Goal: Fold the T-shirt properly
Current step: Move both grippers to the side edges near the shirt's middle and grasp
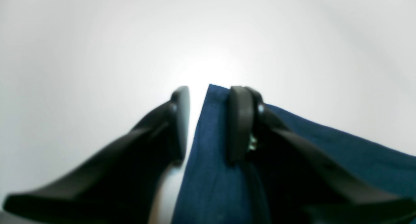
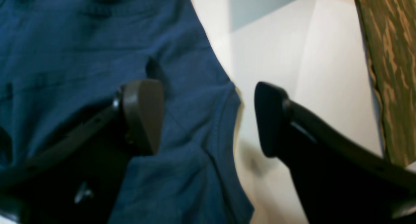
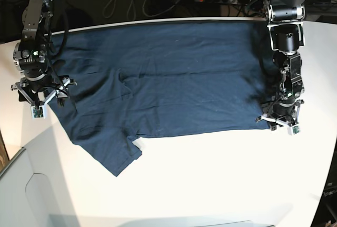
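The left pincer (image 1: pixel 208 123) stands part open, one finger set on the hem corner of the T-shirt (image 3: pixel 168 79), the other on bare tabletop (image 3: pixel 210 174) just beside the edge; whether cloth is actually pinched cannot be told. The right pincer (image 2: pixel 208 118) gapes wide, straddling the shirt's edge near a sleeve, holding nothing. The shirt lies spread across the far half of the tabletop, one sleeve trailing nearward at the left. The risk, judged from here: the left fingers may close beside the hem and miss, or catch only the top layer, so a lift would skew the fold.
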You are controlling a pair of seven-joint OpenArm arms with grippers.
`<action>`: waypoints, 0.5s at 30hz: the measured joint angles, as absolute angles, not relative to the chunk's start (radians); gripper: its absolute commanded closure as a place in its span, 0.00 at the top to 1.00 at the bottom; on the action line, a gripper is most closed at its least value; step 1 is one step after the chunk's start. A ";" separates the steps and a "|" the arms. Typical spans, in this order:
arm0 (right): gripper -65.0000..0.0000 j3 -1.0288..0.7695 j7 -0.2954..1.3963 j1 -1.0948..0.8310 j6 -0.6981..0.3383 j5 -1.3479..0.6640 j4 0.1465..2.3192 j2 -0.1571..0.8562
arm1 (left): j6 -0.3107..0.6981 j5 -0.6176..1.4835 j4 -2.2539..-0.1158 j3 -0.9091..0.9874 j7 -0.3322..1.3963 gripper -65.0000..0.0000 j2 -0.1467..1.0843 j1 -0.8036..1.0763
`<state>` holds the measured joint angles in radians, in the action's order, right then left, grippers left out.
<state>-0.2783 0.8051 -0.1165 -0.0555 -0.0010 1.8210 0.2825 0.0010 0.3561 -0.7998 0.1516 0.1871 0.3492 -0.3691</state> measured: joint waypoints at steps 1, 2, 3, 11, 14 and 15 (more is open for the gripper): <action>0.64 -0.278 0.805 -0.113 -0.056 -0.001 1.821 0.282 | 0.001 0.356 -0.800 0.152 0.187 0.16 0.349 -0.369; 0.64 -0.278 0.810 -0.105 -0.055 -0.002 1.821 0.282 | 0.001 0.357 -0.799 0.152 0.188 0.11 0.349 -0.369; 0.65 -0.278 0.810 -0.098 -0.056 -0.001 1.821 0.283 | 0.001 0.356 -0.799 0.152 0.189 0.07 0.349 -0.369; 0.65 -0.279 0.810 -0.036 -0.126 -0.001 1.784 0.282 | 0.001 0.360 -0.801 0.152 0.194 0.00 0.349 -0.369; 0.65 -0.274 0.808 0.040 -0.226 -0.002 1.705 0.281 | 0.001 0.359 -0.817 0.152 0.212 0.00 0.349 -0.368; 0.65 -0.274 0.808 0.065 -0.245 -0.001 1.673 0.282 | 0.000 0.356 -0.831 0.152 0.223 0.00 0.348 -0.365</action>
